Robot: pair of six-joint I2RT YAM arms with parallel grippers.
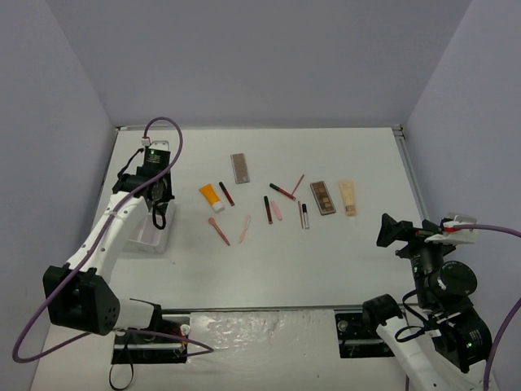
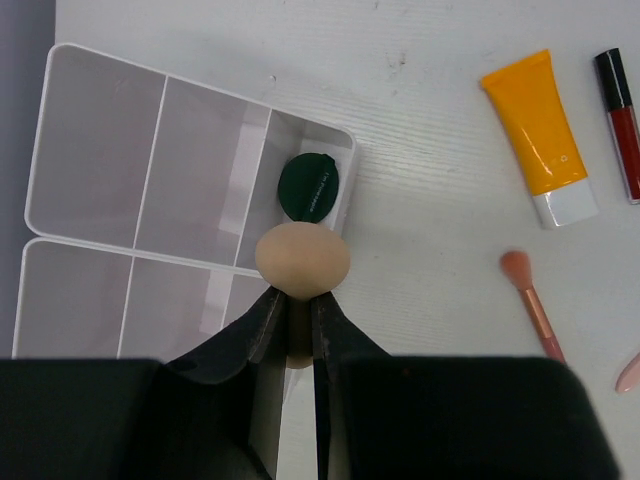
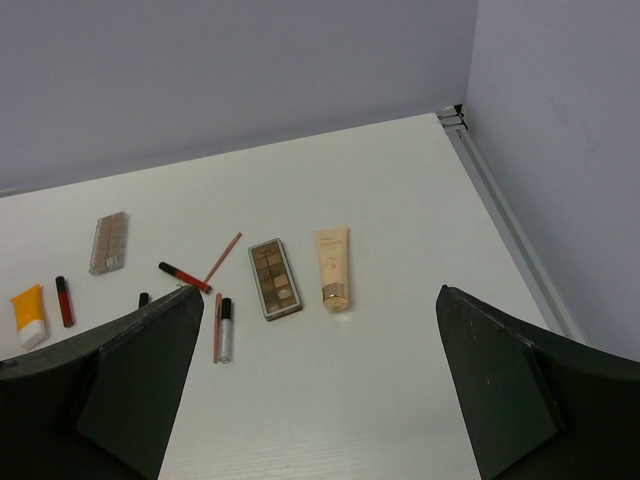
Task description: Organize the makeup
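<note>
Beige sponge (image 2: 303, 260) sits clenched in my left pincer (image 2: 297, 318), over the rim of the white box (image 2: 95, 140), beside the compartment holding the dark green disc (image 2: 308, 186). My right pincer (image 3: 310, 390) gapes wide and empty.

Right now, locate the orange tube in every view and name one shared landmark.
Top external: orange tube left of centre, mid-table.
Left wrist: orange tube upper right, white cap lowest.
Right wrist: orange tube at far left edge, low.
Shared landmark: dark-red stick just right of it everywhere.
</note>
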